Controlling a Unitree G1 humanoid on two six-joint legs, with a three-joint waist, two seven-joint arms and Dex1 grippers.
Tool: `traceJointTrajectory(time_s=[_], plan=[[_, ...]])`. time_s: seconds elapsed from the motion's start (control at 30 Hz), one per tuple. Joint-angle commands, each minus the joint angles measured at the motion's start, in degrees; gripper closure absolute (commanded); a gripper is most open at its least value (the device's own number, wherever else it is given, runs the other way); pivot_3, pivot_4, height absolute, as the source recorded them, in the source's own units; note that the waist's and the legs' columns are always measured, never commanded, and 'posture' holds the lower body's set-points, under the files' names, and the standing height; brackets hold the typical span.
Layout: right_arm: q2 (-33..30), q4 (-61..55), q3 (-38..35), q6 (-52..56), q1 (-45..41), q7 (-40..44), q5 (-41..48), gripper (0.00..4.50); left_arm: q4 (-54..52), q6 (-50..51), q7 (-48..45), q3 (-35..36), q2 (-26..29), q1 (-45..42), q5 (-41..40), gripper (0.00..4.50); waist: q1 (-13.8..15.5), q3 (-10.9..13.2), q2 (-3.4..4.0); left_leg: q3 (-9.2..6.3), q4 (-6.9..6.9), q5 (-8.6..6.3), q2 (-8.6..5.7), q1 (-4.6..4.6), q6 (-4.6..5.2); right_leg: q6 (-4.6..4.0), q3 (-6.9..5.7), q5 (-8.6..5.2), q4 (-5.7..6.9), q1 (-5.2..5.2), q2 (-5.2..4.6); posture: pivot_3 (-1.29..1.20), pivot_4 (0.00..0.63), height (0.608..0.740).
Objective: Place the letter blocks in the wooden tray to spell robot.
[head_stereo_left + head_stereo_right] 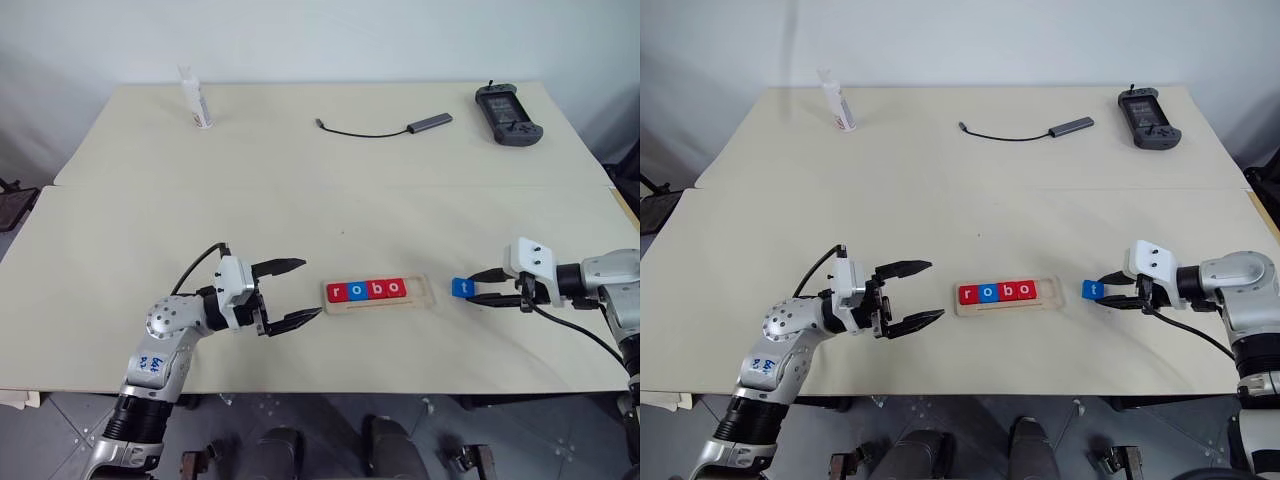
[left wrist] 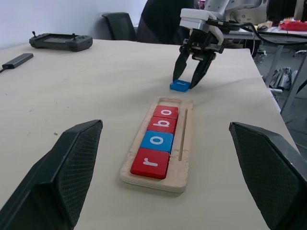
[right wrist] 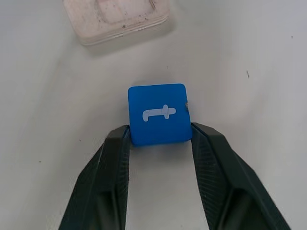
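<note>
The wooden tray (image 1: 375, 306) lies near the table's front edge. Four letter blocks sit in it in a row: a red r (image 1: 337, 292), a blue o (image 1: 355, 291), a red b (image 1: 375, 290) and a red o (image 1: 394, 289). The slot at the tray's right end is bare. Just right of the tray, a blue t block (image 3: 158, 112) rests on the table. My right gripper (image 1: 472, 289) is shut on it, its fingertips (image 3: 120, 139) pressed against the block's two near sides. My left gripper (image 1: 297, 289) stands open just left of the tray, holding nothing.
A white bottle (image 1: 197, 98) stands at the far left of the table. A cable with a grey adapter (image 1: 428, 122) and a black controller (image 1: 507, 102) lie at the far right. A seam runs across the table's middle.
</note>
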Motion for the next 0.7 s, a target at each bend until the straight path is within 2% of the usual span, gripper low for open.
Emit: traceJointTrajectory(time_s=[0.03,0.3,0.7], plan=[[-0.38,-5.45,-0.91,2.60,-1.49,2.49,2.04,3.02,-2.48,0.13,0.45,0.88,0.50,0.74,-0.42,0.00,0.04,0.00,0.03,0.00,0.00,0.00,0.01,-0.02,0.00,0.00,0.00,0.00,0.01,-0.03,0.00,0.00,0.150,0.740],[1.66,-17.67,2.84,12.18,-3.56,3.50,1.36,3.02,-3.42,0.75,0.63,0.53,0.59,1.28,-0.60,0.00,0.20,0.00,0.03,-0.04,0.00,0.00,-0.02,-0.10,-0.01,0.00,-0.02,0.00,0.01,-0.09,-0.04,0.00,0.150,0.740],[4.30,-16.09,5.67,10.96,-5.09,2.61,-1.12,3.02,-5.43,1.28,2.17,0.66,0.48,2.93,-0.39,0.00,0.23,0.00,0.03,-0.08,-0.03,-0.01,-0.06,-0.13,-0.01,0.00,-0.05,0.00,0.01,-0.10,-0.06,0.00,0.150,0.740]])
